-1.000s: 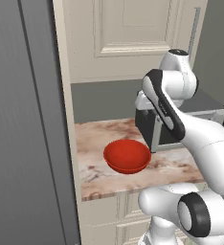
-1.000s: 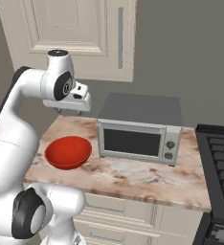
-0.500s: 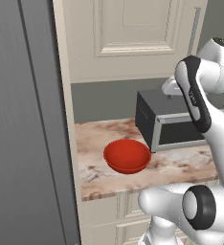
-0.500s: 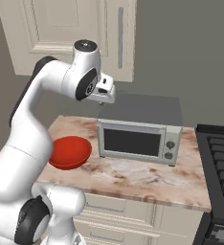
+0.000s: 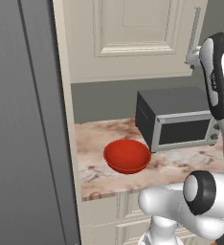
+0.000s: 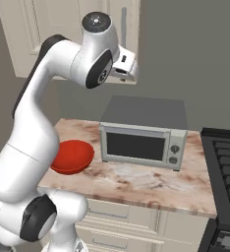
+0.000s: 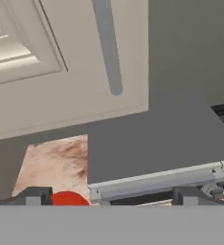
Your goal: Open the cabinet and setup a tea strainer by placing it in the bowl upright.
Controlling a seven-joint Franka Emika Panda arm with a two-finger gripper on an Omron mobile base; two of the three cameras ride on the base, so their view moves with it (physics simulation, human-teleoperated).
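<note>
One step is in hand: reaching for the cabinet [image 5: 133, 38] door, which is shut. The arm is raised high, and the pincer [image 6: 128, 67] sits near the lower end of the grey handle [image 7: 107, 45], apart from it, not yet around it. In the hand view the two fingertips [image 7: 36, 196] stand wide apart at the bottom, so the pincer is spread and holds nothing.

Next, I judge, the pincer must rise and move in until the bar lies between the fingers, close on it, and swing the door outward; the hinge side seems to be the one away from the handle.

The bowl [image 5: 127, 155] rests on the marbled desk [image 6: 151, 182], just beside the microwave [image 6: 139, 133], on its left. The strainer is presumably behind the closed door; I cannot tell.

No brand, label or readable writing shows anywhere; the microwave's knobs [image 6: 174, 153] carry no legible marks.
</note>
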